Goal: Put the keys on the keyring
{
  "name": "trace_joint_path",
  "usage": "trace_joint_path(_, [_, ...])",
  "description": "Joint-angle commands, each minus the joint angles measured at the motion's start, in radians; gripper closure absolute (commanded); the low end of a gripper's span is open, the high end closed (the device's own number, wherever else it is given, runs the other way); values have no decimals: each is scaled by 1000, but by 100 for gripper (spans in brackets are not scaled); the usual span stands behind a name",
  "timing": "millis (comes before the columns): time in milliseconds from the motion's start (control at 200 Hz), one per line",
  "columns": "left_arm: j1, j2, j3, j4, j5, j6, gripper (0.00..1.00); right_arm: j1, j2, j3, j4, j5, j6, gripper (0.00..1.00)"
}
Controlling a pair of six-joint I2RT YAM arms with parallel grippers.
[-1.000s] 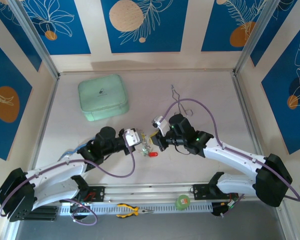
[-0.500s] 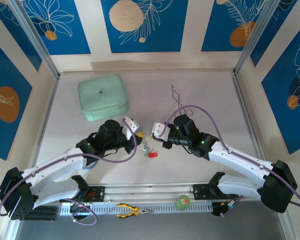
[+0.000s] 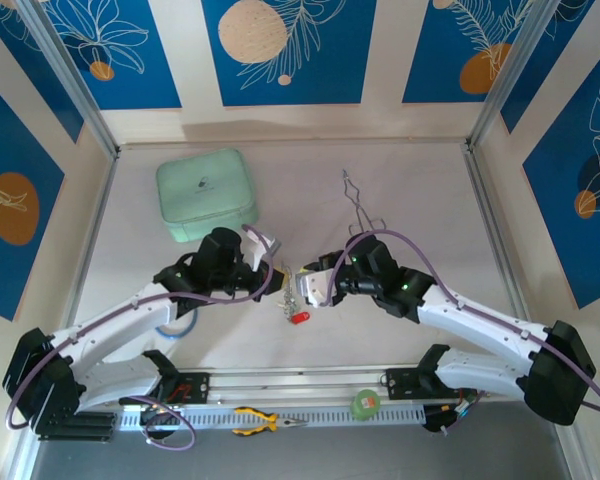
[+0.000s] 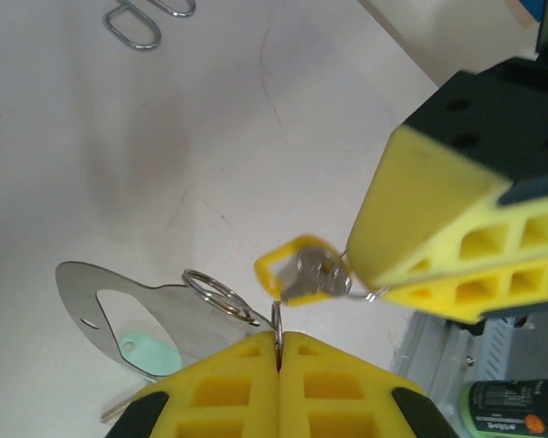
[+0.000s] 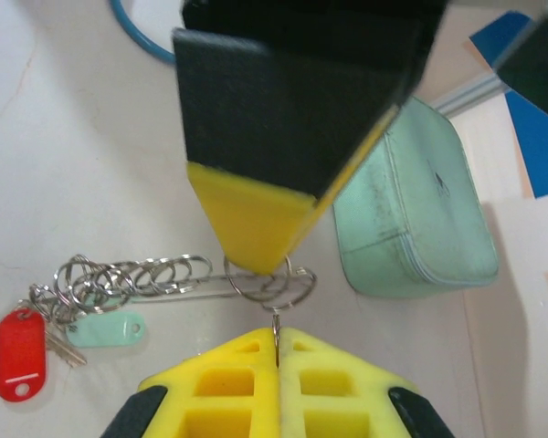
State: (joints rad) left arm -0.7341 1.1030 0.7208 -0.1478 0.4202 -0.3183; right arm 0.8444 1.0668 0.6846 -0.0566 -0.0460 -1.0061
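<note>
In the left wrist view my left gripper (image 4: 279,336) is shut on a small split ring (image 4: 277,318) that hangs next to the flat grey keyring (image 4: 78,287). A pale green tag (image 4: 151,351) shows through the keyring's hole. Just beyond, a yellow-tagged key (image 4: 306,272) hangs by a thin wire ring from my right gripper's fingers (image 4: 429,228). In the right wrist view my right gripper (image 5: 276,336) is shut on that thin ring, tip to tip with the left finger (image 5: 256,228). A row of rings (image 5: 137,274), a red-tagged key (image 5: 20,358) and a green tag (image 5: 105,329) lie to the left. From above, both grippers meet over the keys (image 3: 295,300).
A mint green case (image 3: 207,195) sits at the back left. Thin silver tongs (image 3: 360,205) lie behind the right arm. Yellow-handled pliers (image 3: 265,420) and a green roll (image 3: 365,403) rest on the rail at the near edge. Walls enclose the table on three sides.
Both grippers have closed in on each other above the keys; the right one came up and left. The bunch with the red tag shifted slightly toward the near edge.
</note>
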Motion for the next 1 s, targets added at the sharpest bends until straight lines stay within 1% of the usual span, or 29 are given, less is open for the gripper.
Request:
trace_joint_path(0, [12,5,47,-3,71,-41,100,10,27,31,39,-40,-36,100])
trace_joint_path(135, [15,13,51,-9,79,-46,100,13,51,37,51,-15,-34,100])
trace_joint_path(295, [15,17,51,-22,78,-42,100,13,40,28,67,20,-46,100])
trace_joint_path(480, [16,21,51,-11,78,-47,100,8,19,16,60,-1,-43,100])
trace_joint_path(675, [16,24,45,-2,87,-52,100,16,38,13,74,34,-54,100])
trace_joint_path(995, [15,19,43,9,82,-51,100,19,48,17,22,34,-72,100])
